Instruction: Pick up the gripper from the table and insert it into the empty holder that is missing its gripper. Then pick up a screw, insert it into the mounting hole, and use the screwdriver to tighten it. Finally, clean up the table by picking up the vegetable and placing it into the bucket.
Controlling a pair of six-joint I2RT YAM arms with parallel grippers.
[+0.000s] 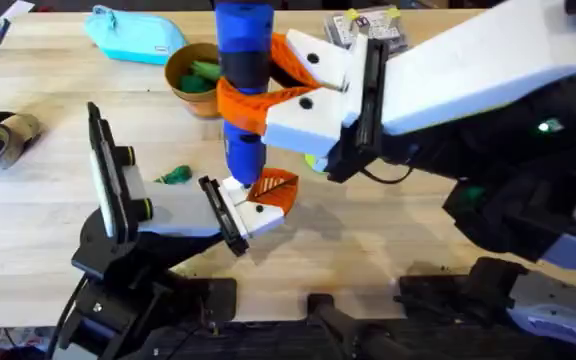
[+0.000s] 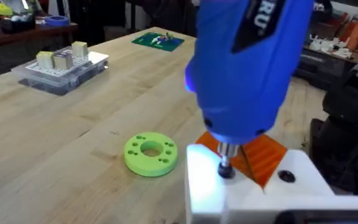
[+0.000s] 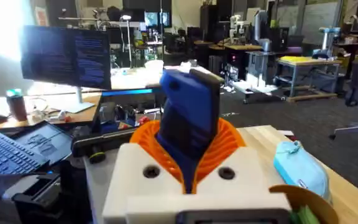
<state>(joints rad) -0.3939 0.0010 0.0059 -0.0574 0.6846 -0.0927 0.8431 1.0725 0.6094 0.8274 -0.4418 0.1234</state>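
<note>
At the centre of the overhead view the right gripper (image 1: 268,85) is clamped around the screwdriver (image 1: 243,70), its orange ribbed pads wrapping the blue barrel, which stands close to upright with its long axis running down the frame toward the holder (image 1: 240,205). That line is what the tightening turns on: in the left wrist view the narrow metal tip (image 2: 225,163) appears to sit on the top of the white block at what looks like the mounting hole, with a second dark hole (image 2: 285,176) just beside it, and the orange gripper finger (image 2: 263,155) seated right behind the tip. The right arm is therefore the working arm, directly above the holder; the left arm rises at the lower left of the overhead view, and its own gripper stands closed. The vegetable (image 1: 175,176) lies on the table (image 1: 48,110) left of the holder, apart from it, and the bucket (image 1: 190,80) stands at upper centre, just left of the blue barrel.
</note>
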